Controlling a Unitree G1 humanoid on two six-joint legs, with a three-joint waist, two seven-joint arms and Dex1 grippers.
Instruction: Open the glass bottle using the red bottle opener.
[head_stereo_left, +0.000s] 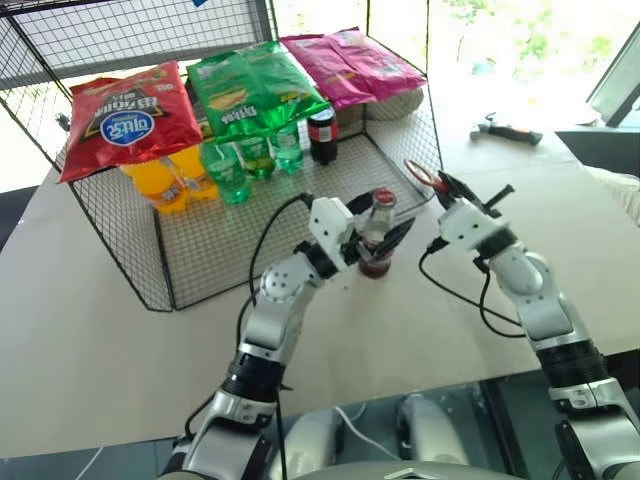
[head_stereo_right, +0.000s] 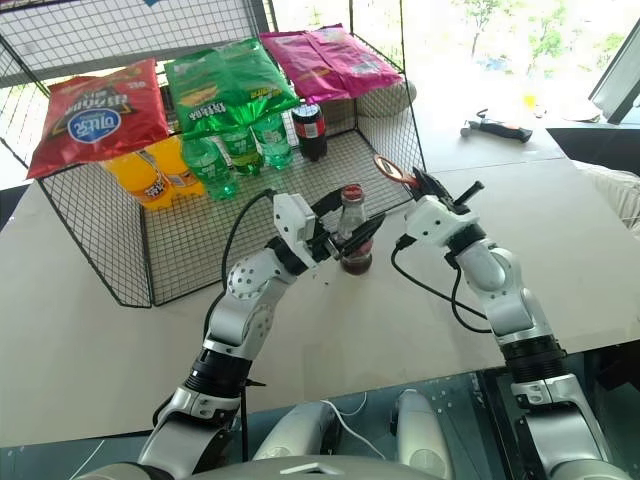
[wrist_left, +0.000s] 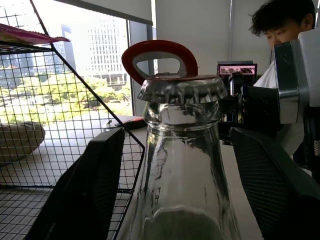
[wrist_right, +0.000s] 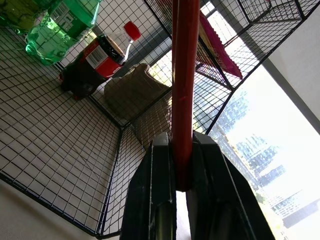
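Observation:
The glass bottle (head_stereo_left: 377, 232) stands upright on the table just outside the wire basket's front right corner, its crimped metal cap (wrist_left: 182, 89) on. My left gripper (head_stereo_left: 379, 240) is around the bottle, one black finger on each side not yet touching the glass, as the left wrist view shows (wrist_left: 177, 134). My right gripper (head_stereo_left: 446, 190) is to the right of the bottle and slightly higher, shut on the handle of the red bottle opener (head_stereo_left: 421, 176). The opener's ring head (wrist_left: 159, 52) hangs just behind and above the cap, apart from it.
A black wire basket (head_stereo_left: 190, 270) behind the bottle holds chip bags (head_stereo_left: 128, 115), green bottles (head_stereo_left: 245, 160), orange bottles (head_stereo_left: 165, 180) and a dark cola bottle (head_stereo_left: 322, 135). A hand tool (head_stereo_left: 507, 130) lies at the table's far right. A person (wrist_left: 282, 25) sits beyond.

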